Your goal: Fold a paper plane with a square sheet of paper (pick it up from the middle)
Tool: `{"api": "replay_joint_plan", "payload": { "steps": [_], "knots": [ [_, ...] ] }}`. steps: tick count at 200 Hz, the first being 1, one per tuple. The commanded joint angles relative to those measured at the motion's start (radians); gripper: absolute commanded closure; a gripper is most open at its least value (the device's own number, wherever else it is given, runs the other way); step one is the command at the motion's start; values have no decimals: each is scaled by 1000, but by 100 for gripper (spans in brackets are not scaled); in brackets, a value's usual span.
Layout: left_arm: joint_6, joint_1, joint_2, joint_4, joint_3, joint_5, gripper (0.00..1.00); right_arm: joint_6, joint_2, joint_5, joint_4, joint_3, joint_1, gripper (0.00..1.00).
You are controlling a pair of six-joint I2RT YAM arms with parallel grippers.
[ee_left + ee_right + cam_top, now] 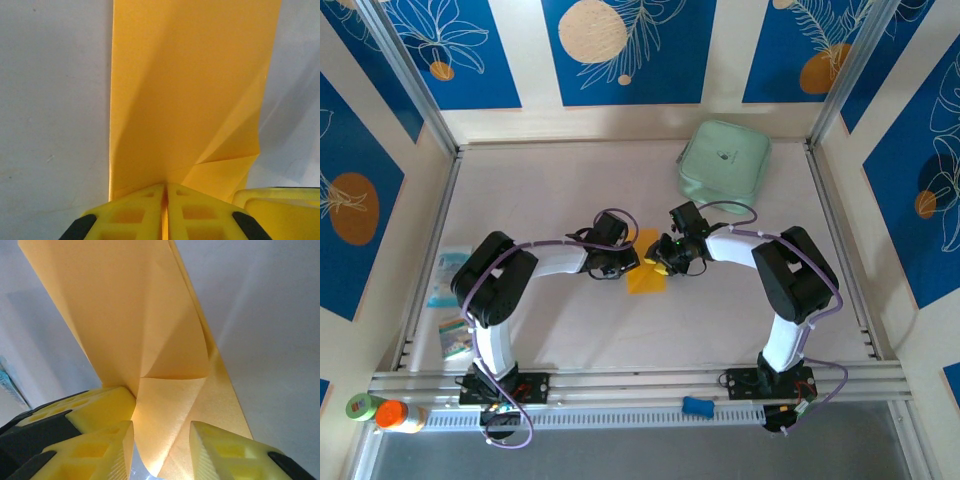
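The square sheet of paper (646,277) is orange-yellow and lies mid-table, folded into a long band with diagonal creases, not a dart-shaped paper plane. My left gripper (626,262) comes at it from the left. In the left wrist view its yellow fingers are pressed together on the paper's near edge (166,192), and the band (190,90) runs away from them. My right gripper (665,262) meets it from the right. Its fingers (225,452) stand apart around (162,447), with a triangular flap (167,405) lying loose between them.
A mint-green case (725,160) sits at the back right. Printed packets (448,275) (453,338) lie along the left rail. An orange-capped bottle (398,415) and a small blue object (697,405) rest at the near edge. Walls enclose the table on three sides.
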Motion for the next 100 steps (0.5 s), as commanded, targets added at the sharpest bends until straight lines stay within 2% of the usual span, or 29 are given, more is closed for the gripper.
{"api": "replay_joint_plan", "payload": {
  "steps": [1,67,100],
  "knots": [
    [-16,10,30,-44,-25,-5,88,2,24,-19,-24,26,9,66],
    [-17,11,30,-49,-25,-4,88,0,43,-59,22,18,10,66],
    [-18,10,28,-53,-24,-6,89,-2,50,-78,47,17,19,72]
  ]
}}
